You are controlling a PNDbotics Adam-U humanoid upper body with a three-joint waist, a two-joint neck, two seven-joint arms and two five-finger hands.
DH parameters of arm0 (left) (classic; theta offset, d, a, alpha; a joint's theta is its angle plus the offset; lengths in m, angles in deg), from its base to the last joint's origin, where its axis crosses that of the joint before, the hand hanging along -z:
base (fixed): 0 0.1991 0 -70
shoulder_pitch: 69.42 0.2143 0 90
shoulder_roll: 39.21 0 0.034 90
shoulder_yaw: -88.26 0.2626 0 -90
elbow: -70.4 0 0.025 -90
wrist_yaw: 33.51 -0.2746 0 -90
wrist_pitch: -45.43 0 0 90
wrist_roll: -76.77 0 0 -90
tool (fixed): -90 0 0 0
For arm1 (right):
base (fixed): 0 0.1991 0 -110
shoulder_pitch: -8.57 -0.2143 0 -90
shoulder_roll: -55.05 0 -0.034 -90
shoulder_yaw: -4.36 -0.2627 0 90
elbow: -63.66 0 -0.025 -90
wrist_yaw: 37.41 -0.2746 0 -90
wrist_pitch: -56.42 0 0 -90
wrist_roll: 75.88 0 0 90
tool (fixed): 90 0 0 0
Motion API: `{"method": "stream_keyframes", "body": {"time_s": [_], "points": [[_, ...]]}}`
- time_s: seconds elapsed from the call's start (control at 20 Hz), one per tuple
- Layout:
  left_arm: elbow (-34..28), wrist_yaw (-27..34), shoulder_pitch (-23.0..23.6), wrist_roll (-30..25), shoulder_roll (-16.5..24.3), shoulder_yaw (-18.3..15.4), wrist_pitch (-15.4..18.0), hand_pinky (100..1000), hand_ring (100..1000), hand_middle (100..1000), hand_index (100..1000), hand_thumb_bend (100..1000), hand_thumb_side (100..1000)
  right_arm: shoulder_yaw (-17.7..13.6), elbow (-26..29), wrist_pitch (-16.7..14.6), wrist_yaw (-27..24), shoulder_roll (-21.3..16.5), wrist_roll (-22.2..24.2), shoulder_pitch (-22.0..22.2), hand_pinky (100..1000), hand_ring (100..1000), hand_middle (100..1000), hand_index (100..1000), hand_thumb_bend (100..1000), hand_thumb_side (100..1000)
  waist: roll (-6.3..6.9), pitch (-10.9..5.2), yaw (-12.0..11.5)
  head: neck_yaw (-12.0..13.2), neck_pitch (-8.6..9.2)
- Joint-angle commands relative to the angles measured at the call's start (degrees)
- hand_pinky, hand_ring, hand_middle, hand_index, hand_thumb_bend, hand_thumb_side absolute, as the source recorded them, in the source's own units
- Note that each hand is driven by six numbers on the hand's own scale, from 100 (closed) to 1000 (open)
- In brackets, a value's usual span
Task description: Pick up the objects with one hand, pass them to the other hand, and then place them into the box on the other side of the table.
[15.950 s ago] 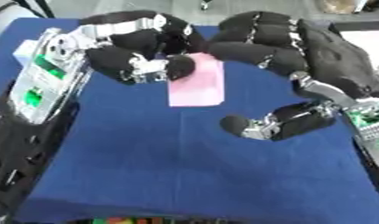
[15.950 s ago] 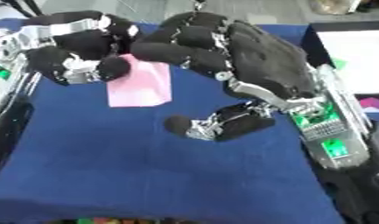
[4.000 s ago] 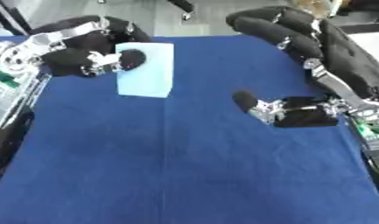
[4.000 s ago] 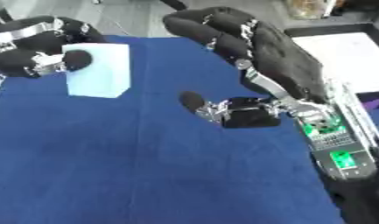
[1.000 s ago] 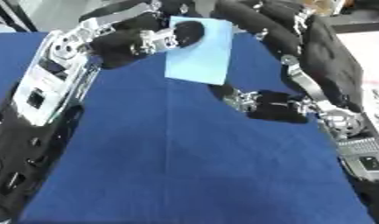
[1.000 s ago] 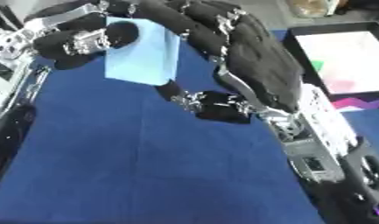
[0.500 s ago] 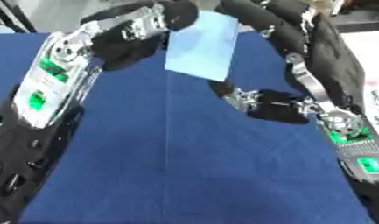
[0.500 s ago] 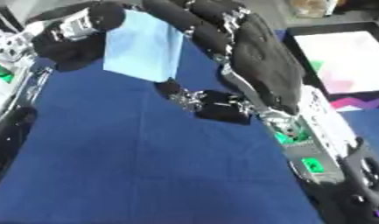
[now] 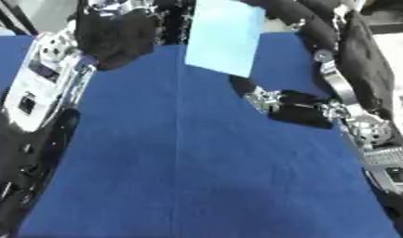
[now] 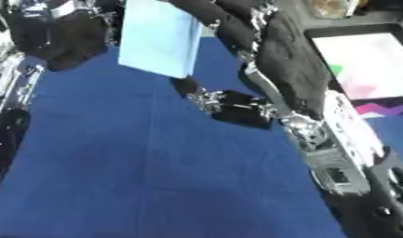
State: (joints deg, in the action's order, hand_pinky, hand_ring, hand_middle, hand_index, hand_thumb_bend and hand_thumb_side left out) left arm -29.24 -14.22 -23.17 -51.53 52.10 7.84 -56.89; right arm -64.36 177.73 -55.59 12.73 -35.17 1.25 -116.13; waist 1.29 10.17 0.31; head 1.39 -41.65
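- Pale blue flat rectangular block [image 9: 226, 36], light foam-like look, held up in the air above the dark blue cloth-covered table [image 9: 196, 176], near the top centre of both views. It hangs slightly tilted, lower corner toward the robot's right.
- Right hand [image 10: 269, 44], black with silver joints, comes in from the upper right. Its fingers curve over the block's top right edge; its thumb [image 9: 261, 97] sits just below the block's lower edge. Block appears gripped between fingers and thumb.
- Left hand [image 9: 119, 32], black, is at the upper left, just beside the block's left edge. Cannot tell whether it touches the block. Its fingers run up out of the top of the view, so cannot tell whether they are open or curled.
- Left forearm [image 9: 41, 88], silver and white panels, slopes down the left side of the view.
- Black-rimmed open box [image 10: 363, 65] with a white floor stands at the right edge of the table, behind the right arm; green and pink pieces lie inside it, shapes too unclear to name.
- Block is well apart from the box, on the far side of the right arm from it.
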Motion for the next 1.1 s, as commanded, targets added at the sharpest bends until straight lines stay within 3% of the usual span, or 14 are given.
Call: {"method": "stream_keyframes", "body": {"time_s": [0.05, 0.3, 0.6, 0.85, 1.1], "points": [[-1.38, 1.59, -0.15, 2.47, 2.61, -3.31, 0.78, 836, 754, 768, 892, 697, 1000, -1.56, 0.52, 1.07, 0.04, -1.74, -1.05, -0.33, 599, 553, 548, 955, 166, 100, -0.05, -1.09, -0.09, -0.35, 0.71], [-1.39, 3.42, 3.67, 6.77, 4.97, -8.73, 3.23, 811, 716, 719, 872, 639, 921, -5.94, -3.23, 4.48, -2.39, -5.05, -3.39, 0.76, 608, 550, 542, 962, 100, 100, -0.18, -1.16, -0.78, -2.28, 0.46], [-4.54, 5.11, 10.74, 12.23, 6.3, -16.1, 3.15, 805, 706, 703, 869, 590, 887, -14.45, -11.74, 9.91, -7.67, -9.85, -7.15, 2.29, 617, 546, 535, 969, 100, 100, -0.12, -1.14, -1.28, -4.95, 0.45], [-8.1, 4.66, 16.13, 16.88, 5.91, -18.19, 2.95, 800, 699, 692, 866, 532, 869, -20.68, -19.29, 14.56, -12.31, -13.32, -8.37, 2.17, 625, 545, 530, 975, 100, 100, 0.01, -1.21, -1.93, -7.84, 0.33], [-11.5, 3.15, 21.01, 20.68, 4.98, -18.71, 2.98, 798, 696, 686, 867, 511, 869, -26.55, -26.7, 19.12, -15.02, -16.13, -4.74, 0.39, 646, 557, 538, 982, 100, 100, 0.23, -1.4, -2.98, -10.68, 0.25]]}}
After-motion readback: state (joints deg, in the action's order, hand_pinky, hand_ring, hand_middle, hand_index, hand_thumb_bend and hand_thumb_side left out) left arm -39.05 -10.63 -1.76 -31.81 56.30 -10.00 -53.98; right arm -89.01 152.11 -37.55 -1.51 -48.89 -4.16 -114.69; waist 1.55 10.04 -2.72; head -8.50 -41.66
